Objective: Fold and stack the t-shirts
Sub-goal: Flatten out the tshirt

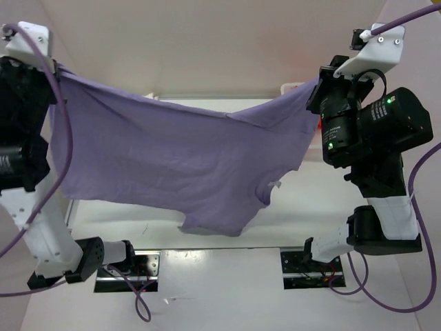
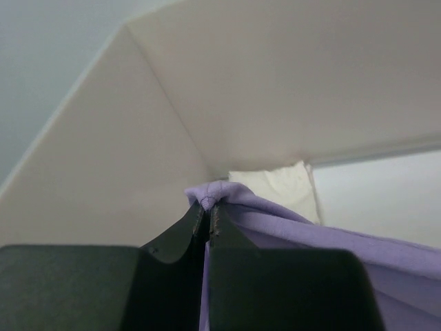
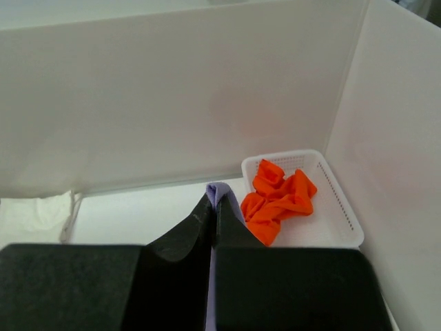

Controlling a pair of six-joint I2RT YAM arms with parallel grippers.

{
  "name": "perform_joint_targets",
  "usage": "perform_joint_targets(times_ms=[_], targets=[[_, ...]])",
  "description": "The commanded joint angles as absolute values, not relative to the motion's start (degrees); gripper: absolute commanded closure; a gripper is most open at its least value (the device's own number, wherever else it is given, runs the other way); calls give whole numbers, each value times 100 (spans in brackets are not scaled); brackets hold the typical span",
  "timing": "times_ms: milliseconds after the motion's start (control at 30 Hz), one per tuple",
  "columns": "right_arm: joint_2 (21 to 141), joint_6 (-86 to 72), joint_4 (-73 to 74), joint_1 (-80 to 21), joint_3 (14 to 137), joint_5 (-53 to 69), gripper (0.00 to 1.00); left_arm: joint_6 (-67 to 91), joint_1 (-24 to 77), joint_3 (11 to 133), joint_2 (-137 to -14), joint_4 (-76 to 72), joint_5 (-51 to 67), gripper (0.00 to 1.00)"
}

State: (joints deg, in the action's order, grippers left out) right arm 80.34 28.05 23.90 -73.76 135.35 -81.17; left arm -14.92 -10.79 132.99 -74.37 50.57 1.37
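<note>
Purple shirt (image 1: 179, 165) stretched in the air above the surface (image 1: 313, 200), opposite ends pinched in left tool (image 2: 209, 207) and right tool (image 3: 213, 200); orange shirt (image 3: 279, 196) crumpled in basket (image 3: 339, 215).

It looked like a robotics lab test cell: a plain white table (image 1: 344, 207) was boxed in by bare white panel walls (image 3: 172, 103). Two black-and-white robot arms, left (image 1: 45, 234) and right (image 1: 396, 210), were bolted to metal mounting plates (image 1: 306, 269) at its near edge, and loose purple cables (image 1: 413, 18) trailed from them.
</note>
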Motion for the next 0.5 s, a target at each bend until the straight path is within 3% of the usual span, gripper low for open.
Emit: perform_joint_targets(times_ms=[0, 200, 333, 467], targets=[[7831, 2689, 2285, -7427, 13493, -8624, 100, -1240, -1134, 13026, -7856, 4992, 694, 100], [8717, 2681, 2285, -6963, 12552, -7622, 100, -1116, -1134, 12955, -8314, 4992, 967, 100], [8947, 1358, 2906, -5297, 12551, -6140, 100, -1116, -1134, 12605, -8385, 4800, 1072, 100], [9289, 968, 3076, -4545, 12305, -5390, 100, -1063, -1134, 11665, -8437, 4492, 1282, 100]])
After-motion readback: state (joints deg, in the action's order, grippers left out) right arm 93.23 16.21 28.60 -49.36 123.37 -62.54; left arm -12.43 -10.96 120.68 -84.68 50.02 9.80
